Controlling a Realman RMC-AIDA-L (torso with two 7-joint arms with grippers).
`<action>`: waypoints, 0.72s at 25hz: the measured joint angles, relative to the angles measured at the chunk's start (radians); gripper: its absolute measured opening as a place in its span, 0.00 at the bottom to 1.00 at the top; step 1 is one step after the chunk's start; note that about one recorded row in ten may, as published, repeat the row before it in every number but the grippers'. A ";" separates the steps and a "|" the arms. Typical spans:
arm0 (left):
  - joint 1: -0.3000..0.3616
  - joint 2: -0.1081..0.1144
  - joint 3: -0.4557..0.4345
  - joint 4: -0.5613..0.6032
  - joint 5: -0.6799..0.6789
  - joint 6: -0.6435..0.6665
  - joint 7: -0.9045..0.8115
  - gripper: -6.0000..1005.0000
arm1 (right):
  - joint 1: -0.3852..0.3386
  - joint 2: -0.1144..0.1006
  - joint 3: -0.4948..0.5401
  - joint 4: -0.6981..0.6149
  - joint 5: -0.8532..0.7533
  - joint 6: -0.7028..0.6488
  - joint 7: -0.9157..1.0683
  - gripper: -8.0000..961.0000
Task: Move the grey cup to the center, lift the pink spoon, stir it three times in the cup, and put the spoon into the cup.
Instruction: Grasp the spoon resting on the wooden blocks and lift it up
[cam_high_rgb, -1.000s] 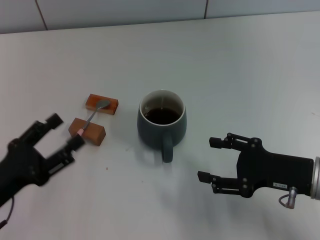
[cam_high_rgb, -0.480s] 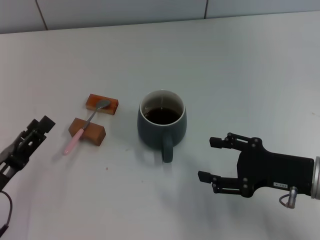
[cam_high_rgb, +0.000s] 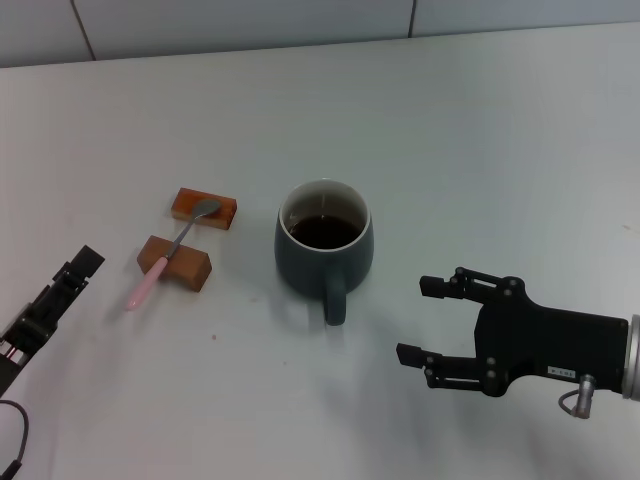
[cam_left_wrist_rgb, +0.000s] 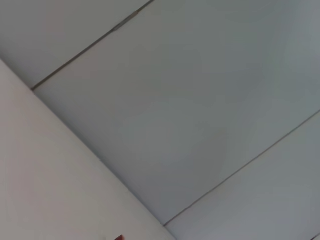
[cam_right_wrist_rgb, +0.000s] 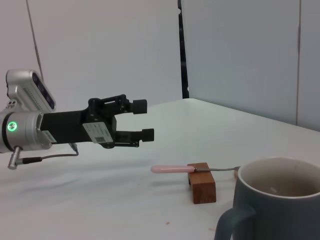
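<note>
Cup centred, spoon untouched

We saw the grey cup mid-desk; the pink spoon lay on blocks; left gripper and right gripper gaped empty.

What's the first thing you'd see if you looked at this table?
The cup full of dark drink, in the middle, handle pointing at the robot. Left of it the spoon lies across two brown blocks. The right gripper waits open near the cup, and the left gripper, also open, hangs off to the left.
</note>
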 joint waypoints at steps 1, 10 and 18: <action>0.000 0.000 0.000 -0.002 0.000 -0.005 -0.002 0.86 | 0.000 0.000 0.000 0.000 0.000 0.000 0.000 0.86; -0.006 -0.001 0.005 -0.021 0.003 -0.061 -0.025 0.86 | 0.002 0.000 0.000 0.000 -0.001 0.000 -0.001 0.86; -0.009 -0.002 0.009 -0.023 0.005 -0.089 -0.044 0.86 | 0.002 -0.001 0.000 0.000 -0.005 0.000 -0.001 0.86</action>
